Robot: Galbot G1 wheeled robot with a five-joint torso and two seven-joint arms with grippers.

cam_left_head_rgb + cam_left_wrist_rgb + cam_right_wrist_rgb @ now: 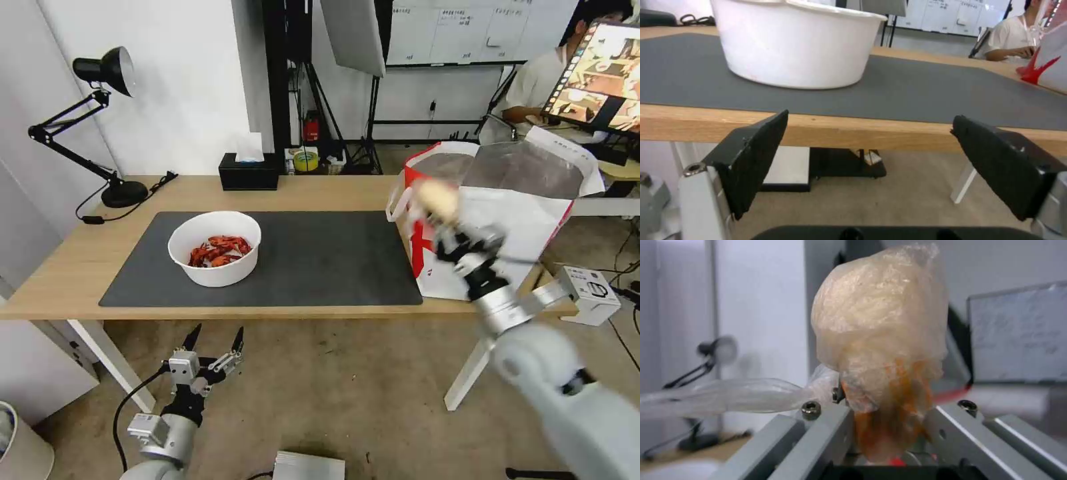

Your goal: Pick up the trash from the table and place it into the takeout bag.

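My right gripper (pixel 445 220) is shut on the clear bag with a beige lump (pixel 437 195), held in the air at the near left corner of the takeout bag (pixel 527 200), a white tote with red sides and foil lining. In the right wrist view the clear bag (pixel 880 340) stands up between the jaws. A white bowl of red crayfish (pixel 214 248) sits on the dark grey mat (pixel 320 260) on the table (pixel 60 273). Below the table's front edge my left gripper (pixel 217 339) hangs open, its fingers (pixel 758 156) level with the table edge and the bowl (pixel 795 43) beyond.
A black tissue box (pixel 249 170) stands at the table's back edge and a black desk lamp (pixel 100 127) at the back left. A white device (pixel 590 293) sits right of the takeout bag. White table legs (pixel 107 363) stand near my left arm.
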